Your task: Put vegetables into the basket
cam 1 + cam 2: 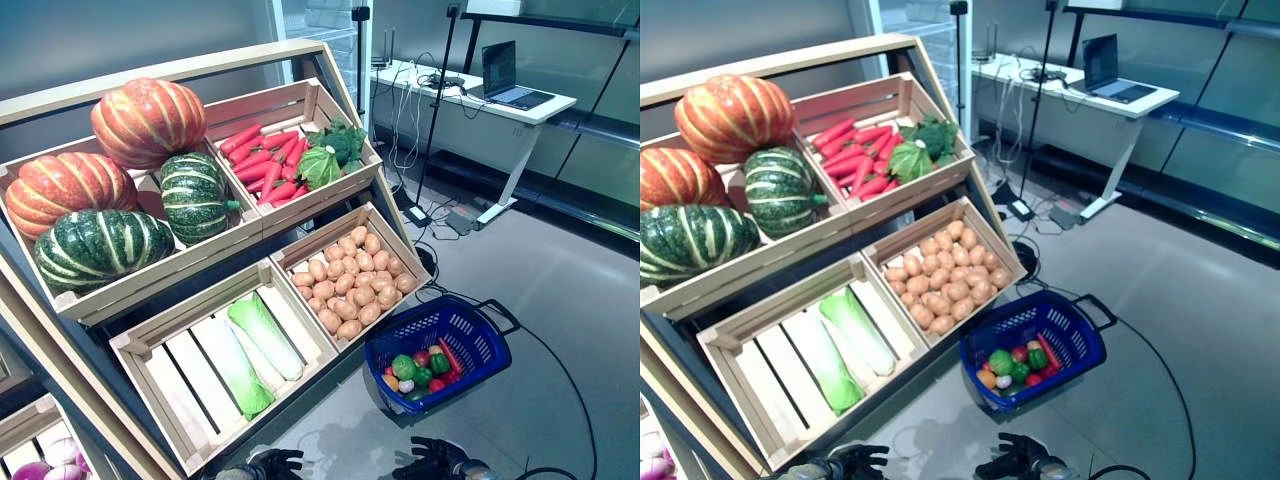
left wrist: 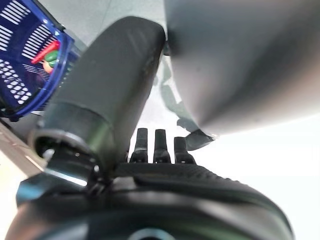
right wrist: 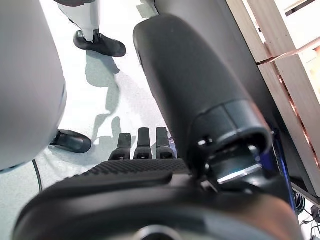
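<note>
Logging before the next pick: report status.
Left hand and right hand low, open, empty. Blue plastic basket on floor, small vegetables inside. Wooden crate of potatoes nearest basket. Path clear.

Blue basket [image 1: 470,340] on grey floor [image 1: 560,290]

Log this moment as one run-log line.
left hand: open, empty, low | right hand: open, empty, low | blue basket: on floor, holds vegetables | potato crate: untouched

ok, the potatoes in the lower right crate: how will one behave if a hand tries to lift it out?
The potatoes look rounded and smooth, so one may roll or slip under the fingers. They lie heaped in a tilted crate, so lifting one probably lets its neighbours shift downhill. Each looks small and rigid, likely light enough to pinch.
</note>
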